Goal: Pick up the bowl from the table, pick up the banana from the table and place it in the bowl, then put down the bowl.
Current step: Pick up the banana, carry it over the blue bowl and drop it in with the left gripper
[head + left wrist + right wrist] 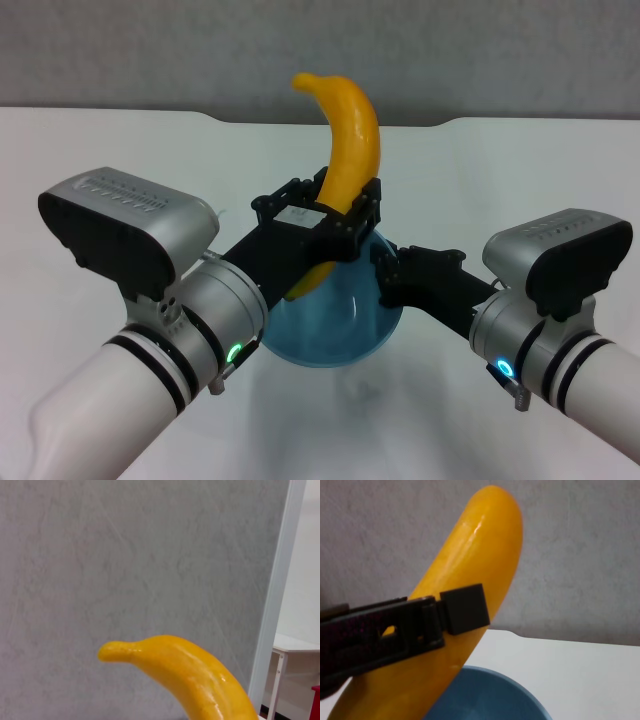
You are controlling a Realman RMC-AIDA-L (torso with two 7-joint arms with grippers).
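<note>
The left gripper [335, 215], black and boxy, was clamped on the curved yellow-orange banana [345, 160] around its middle, holding it nearly upright above the bowl. The banana's upper end curled toward the robot's left against the grey wall [150, 555], while its lower end dipped below the gripper into the round, light-blue plastic bowl [335, 330]. In the right wrist view, one black finger [462, 609] of the left gripper lay flat across the banana's [475, 565] side, with the bowl's rim [520, 692] just beneath.

The right gripper [388, 272] reached in from the robot's right and met the bowl's rim at that side, apparently gripping it; its fingers were nearly shut. The bowl appeared raised off the plain white table [520, 170].
</note>
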